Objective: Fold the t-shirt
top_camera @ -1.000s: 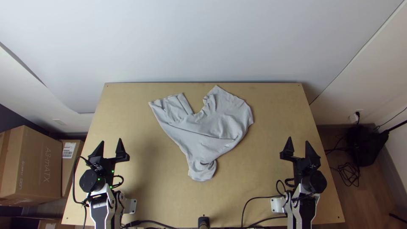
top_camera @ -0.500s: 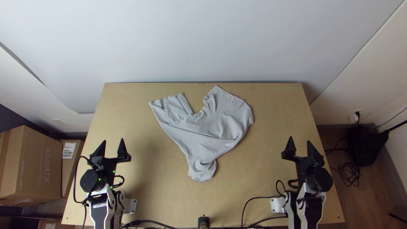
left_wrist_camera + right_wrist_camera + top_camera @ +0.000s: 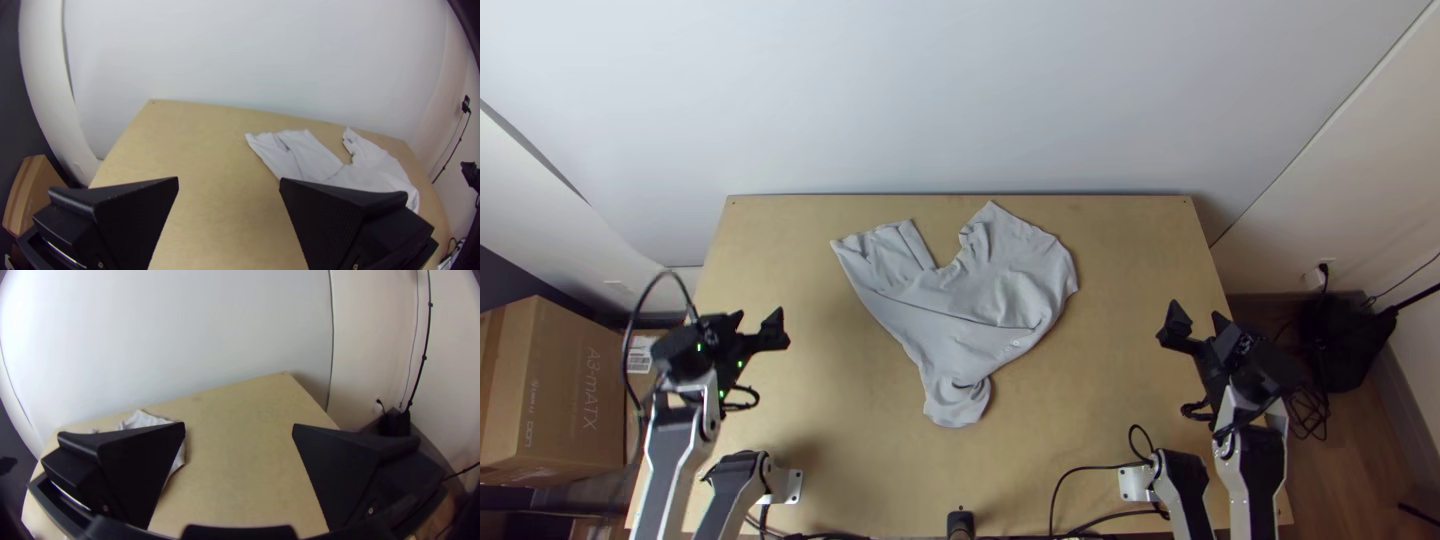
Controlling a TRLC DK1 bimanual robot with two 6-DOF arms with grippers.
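Light-grey fabric t-shirt (image 3: 1000,300) flat but creased across middle of light wooden table (image 3: 1120,420), not neatly folded; two parts spread toward far edge with V-shaped gap between, narrower bunched end toward near edge. Left gripper, black, wide-fingered (image 3: 759,318), above table's left side, released, fingers well apart, holding nothing. Right gripper, same black build (image 3: 1197,312), above right side, also parted, nothing held. Both apart from shirt. Brown cardboard box (image 3: 555,390) left of table. White wall (image 3: 960,90) behind.
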